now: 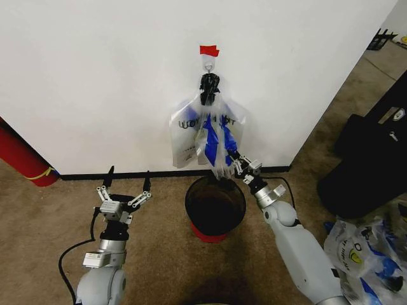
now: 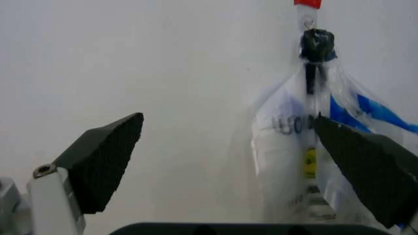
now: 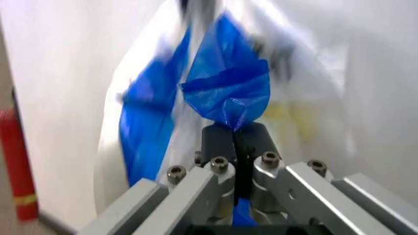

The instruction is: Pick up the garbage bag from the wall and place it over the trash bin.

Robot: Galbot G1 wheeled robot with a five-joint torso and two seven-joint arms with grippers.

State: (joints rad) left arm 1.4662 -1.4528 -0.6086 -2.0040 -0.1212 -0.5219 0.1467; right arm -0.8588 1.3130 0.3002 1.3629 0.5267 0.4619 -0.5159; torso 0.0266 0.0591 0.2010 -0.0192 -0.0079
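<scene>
Our right gripper (image 1: 234, 162) had its jaws pinched on the low end of the bag (image 1: 213, 136), which hung long-ways from the hook (image 1: 208, 62) on the wall (image 1: 95, 76), right above the bin (image 1: 215, 204). Our left gripper (image 1: 126, 185) waited off to the side, jaws spread wide.

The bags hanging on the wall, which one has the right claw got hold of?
The right claw is shut on the garbage bag, the see-through one with blue patches, not the whitish bag with dark lettering beside it.
</scene>
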